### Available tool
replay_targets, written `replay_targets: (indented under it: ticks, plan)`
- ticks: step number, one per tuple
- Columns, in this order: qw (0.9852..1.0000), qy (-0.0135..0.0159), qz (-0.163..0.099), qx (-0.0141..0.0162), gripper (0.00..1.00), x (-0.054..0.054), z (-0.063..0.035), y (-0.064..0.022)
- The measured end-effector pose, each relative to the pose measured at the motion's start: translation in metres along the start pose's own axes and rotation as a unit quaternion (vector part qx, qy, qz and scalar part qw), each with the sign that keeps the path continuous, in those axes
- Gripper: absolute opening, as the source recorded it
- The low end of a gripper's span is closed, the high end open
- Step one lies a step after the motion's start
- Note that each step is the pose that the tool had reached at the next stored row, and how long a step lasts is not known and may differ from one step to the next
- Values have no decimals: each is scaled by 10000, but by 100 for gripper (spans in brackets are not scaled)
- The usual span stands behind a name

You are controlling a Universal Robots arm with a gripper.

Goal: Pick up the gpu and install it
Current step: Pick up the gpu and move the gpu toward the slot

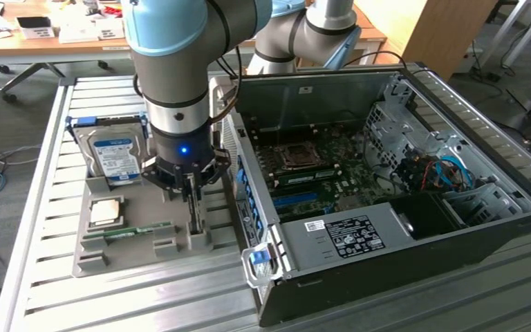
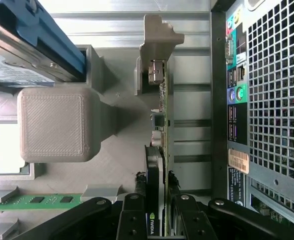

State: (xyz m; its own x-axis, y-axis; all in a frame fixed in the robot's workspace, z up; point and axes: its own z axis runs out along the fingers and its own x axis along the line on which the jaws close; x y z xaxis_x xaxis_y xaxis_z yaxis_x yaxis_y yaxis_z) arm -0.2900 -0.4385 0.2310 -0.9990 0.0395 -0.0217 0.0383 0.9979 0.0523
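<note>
Pincer: the pincer (image 1: 191, 188) (image 2: 156, 181) is down over the tray (image 1: 146, 252) (image 2: 112, 165), with 1 finger on each face of the gpu (image 1: 196, 211) (image 2: 162, 125). We read it as closed on the card, though the contact itself is partly hidden.
Gpu: it stands on edge in a slot along the tray's side nearest the computer case (image 1: 487, 228) (image 2: 277, 100).
Why upright: we judge that the slot keeps both faces free, so the fingers can drop in from above and clamp the thin card across its cooler.
Why low grip: holding near the card's middle should keep it from swinging.
On the tray: the hard drive (image 1: 115, 155) (image 2: 17, 65) stands at the tray's far end. The memory stick (image 1: 141, 229) (image 2: 37, 200) and a processor chip (image 1: 107, 211) lie on the tray's side away from the case.
In the way: the tray's slot posts (image 2: 159, 40) bracket the card's ends, and the case wall stands just beside the tray.
Table: the slatted table (image 1: 155, 297) carries both tray and case.
</note>
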Motion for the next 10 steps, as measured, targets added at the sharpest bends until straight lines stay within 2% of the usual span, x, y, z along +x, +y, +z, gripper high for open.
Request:
replay_targets:
  ticks: [4, 10]
  plan:
    - [10000, -1, 0, -2, 27, -1, -16, 1]
    - [10000, 0, 0, -4, 27, -2, -112, 6]
